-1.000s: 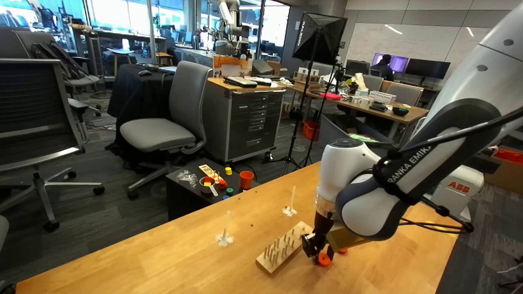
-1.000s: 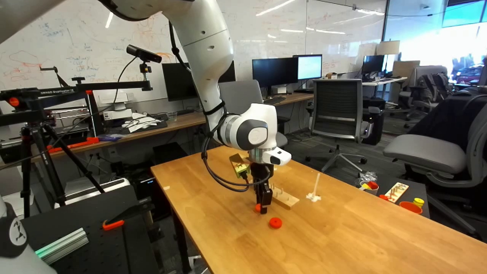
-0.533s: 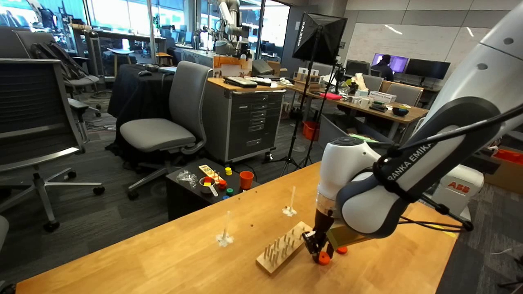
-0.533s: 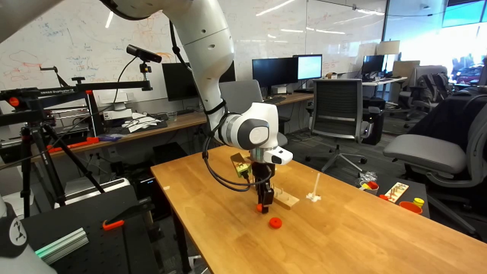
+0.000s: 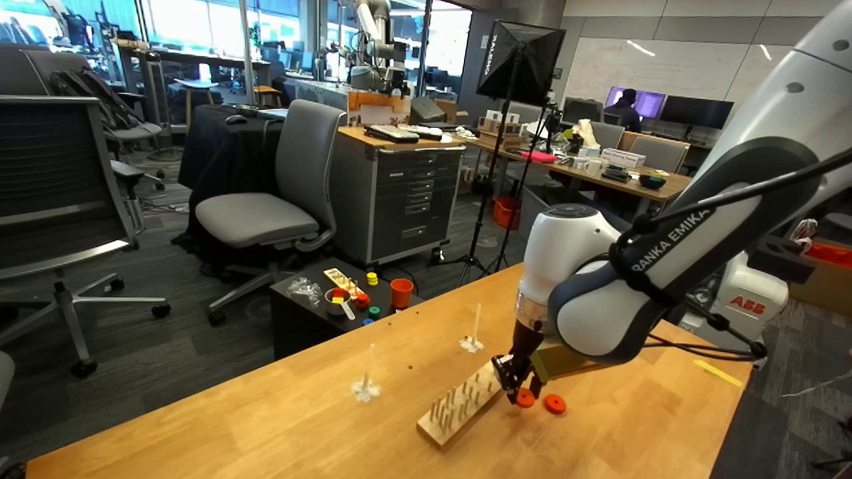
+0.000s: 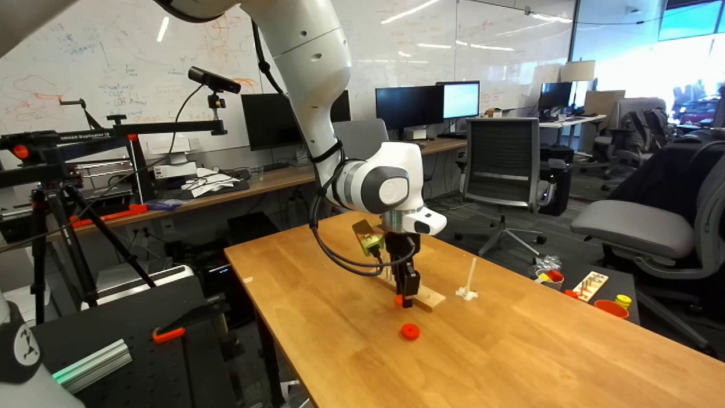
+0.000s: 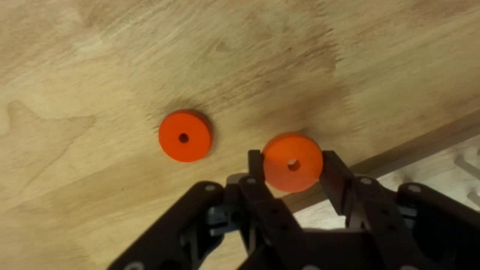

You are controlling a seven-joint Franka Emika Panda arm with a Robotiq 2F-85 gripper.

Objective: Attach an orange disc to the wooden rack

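My gripper (image 7: 293,159) is shut on an orange disc (image 7: 285,178), one finger on each side of its rim. The disc's centre hole shows between the fingers. In both exterior views the held disc (image 5: 525,399) (image 6: 399,301) hangs a little above the table, beside the wooden rack (image 5: 437,432) (image 6: 429,298). The rack is a flat board with several upright pegs. Its edge also shows at the lower right of the wrist view (image 7: 397,178). A second orange disc (image 7: 176,148) lies flat on the table, left of the held one in the wrist view.
Two thin upright rods (image 5: 369,366) (image 5: 476,324) are taped to the wooden table (image 5: 279,426) beyond the rack. A yellow tape strip (image 5: 719,374) lies near the robot base. A low black table with an orange cup (image 5: 401,293) and coloured discs stands past the table edge.
My gripper has risen with the orange disc in it and moved slightly towards the rack. The second disc stays put and now shows fully in both exterior views.
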